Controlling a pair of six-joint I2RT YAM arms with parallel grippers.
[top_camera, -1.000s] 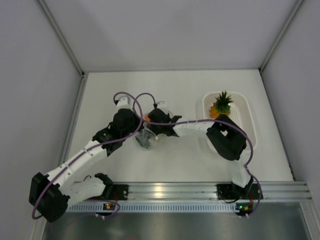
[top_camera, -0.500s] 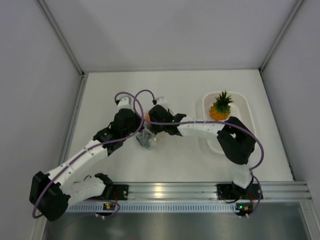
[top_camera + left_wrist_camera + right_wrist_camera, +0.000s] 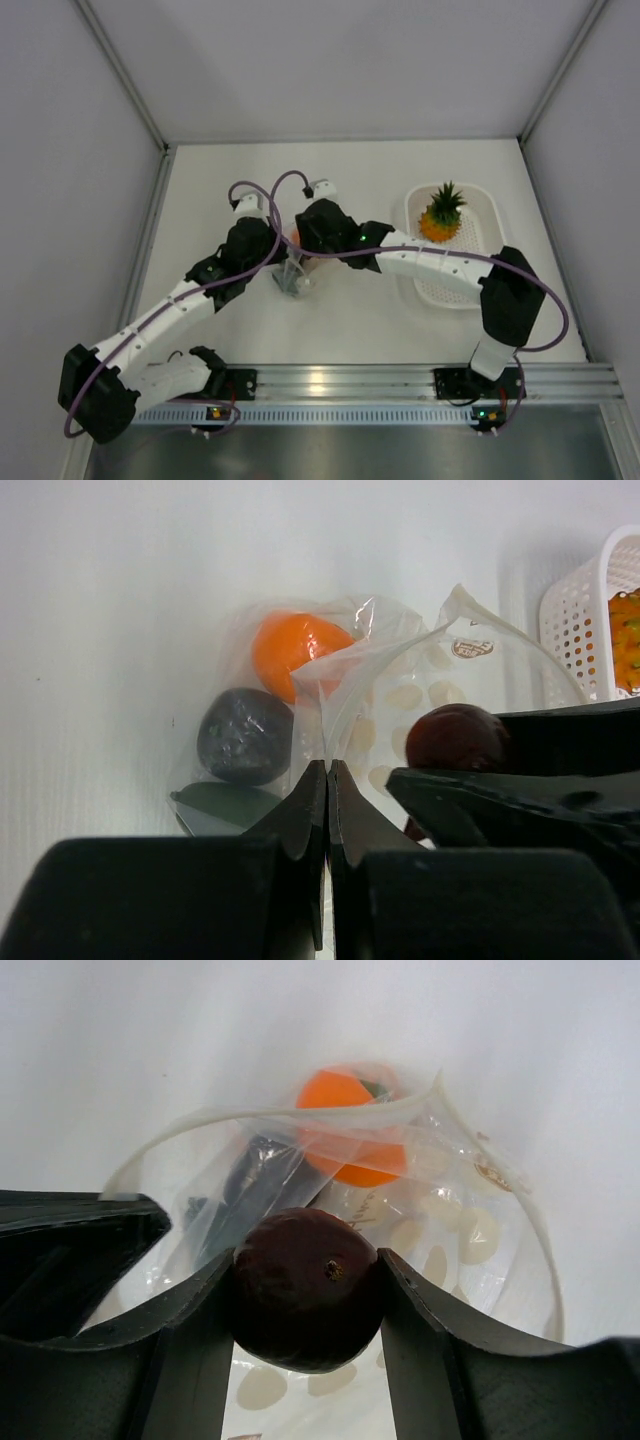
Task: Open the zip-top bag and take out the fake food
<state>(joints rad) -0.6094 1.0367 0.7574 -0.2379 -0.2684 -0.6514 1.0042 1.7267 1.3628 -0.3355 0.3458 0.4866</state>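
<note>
White tabletop (image 3: 350, 180) is carrying everything here. A white perforated basket (image 3: 497, 240) is sitting toward its 3 o'clock side, and the pineapple (image 3: 440, 215) is standing in the basket's 12 o'clock end.

The zip-top bag (image 3: 400, 680) is lying near the middle of the tabletop, apart from the basket, with its mouth gaping open. My left hand (image 3: 327, 770) is pressing its fingers together on one wall of the bag, pinching the clear plastic near the rim. My right hand (image 3: 308, 1280) is clamping the dark brown round piece (image 3: 305, 1305) between its fingers at the bag's open mouth. I cannot tell whether the piece is inside the rim or just above it.

Inside the bag, the round orange fruit (image 3: 290, 650) is resting at 12 o'clock of a dark round piece (image 3: 245, 735), and the two are touching. A dark green piece (image 3: 225, 802) is lying at that piece's 6 o'clock.
</note>
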